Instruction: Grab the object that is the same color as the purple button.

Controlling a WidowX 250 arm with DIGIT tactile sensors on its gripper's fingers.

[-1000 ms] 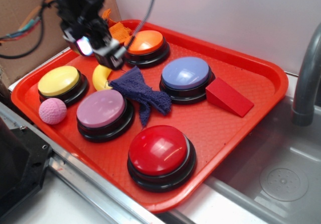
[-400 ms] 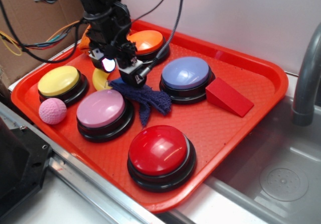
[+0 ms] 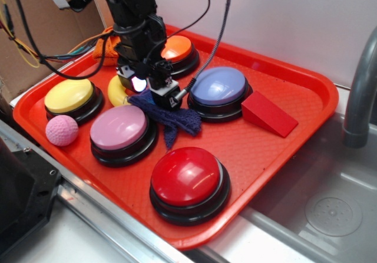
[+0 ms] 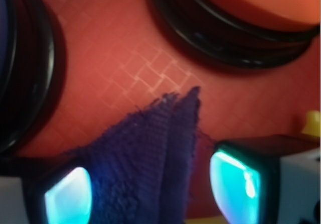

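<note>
Red plastic tray [image 3: 306,98] beside a steel sink fills the exterior view, with a cardboard panel and loose cables at upper left. On it sit five domed buttons: yellow button [image 3: 69,95], orange button [image 3: 175,48], pink-lilac button [image 3: 119,127], red button [image 3: 187,176] and the purple button [image 3: 218,86]. The gripper [image 3: 154,99] is lowered over the dark navy-purple rag [image 3: 177,120], which lies crumpled near the tray's middle, between the pink-lilac button and the purple button, just beside the latter's base.

From the wrist camera, the rag [image 4: 145,153] rises in a folded peak between two fingers [image 4: 235,181], whose glowing cyan faces stand apart on either side of the cloth. The jaws look spread, with fabric between them but a visible gap at the right finger; whether the left one touches the cloth is hard to tell.

The arm hides part of the orange button and one end of a yellow banana-shaped toy [image 3: 118,91]. An orange cloth [image 3: 105,46] is barely visible behind the arm. A pink ball [image 3: 62,130] sits at the near left edge, a red wedge block [image 3: 268,114] to the right of the purple button.
</note>
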